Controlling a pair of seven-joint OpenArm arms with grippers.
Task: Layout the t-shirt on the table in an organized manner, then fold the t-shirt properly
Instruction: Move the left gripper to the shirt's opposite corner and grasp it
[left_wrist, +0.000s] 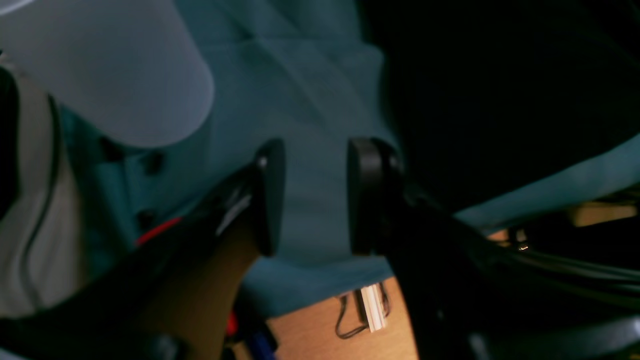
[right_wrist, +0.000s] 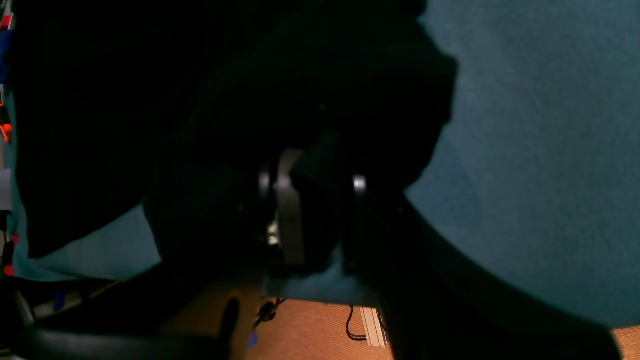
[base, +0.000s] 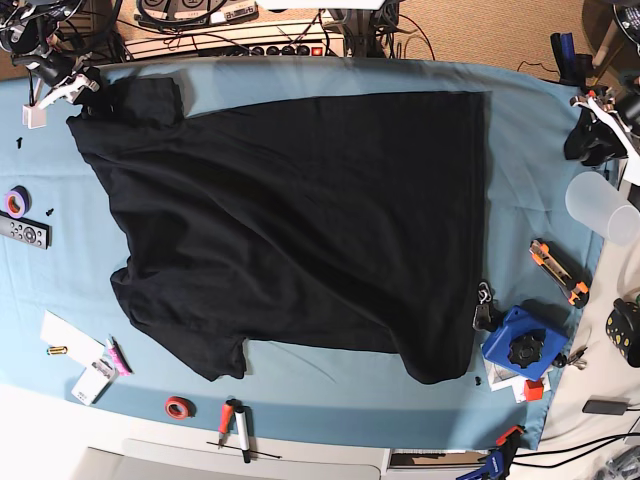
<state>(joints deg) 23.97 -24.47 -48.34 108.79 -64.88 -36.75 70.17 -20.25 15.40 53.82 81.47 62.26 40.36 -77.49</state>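
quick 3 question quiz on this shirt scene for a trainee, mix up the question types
1. True or false: the left pincer is gripping the t-shirt.
2. What sits between the fingers of the right pincer? A) black fabric of the t-shirt B) a tape roll C) a remote
3. In the base view, which container stands on the table right beside the left pincer?

Key
1. False: it is open over bare blue cloth.
2. A
3. The clear cup.
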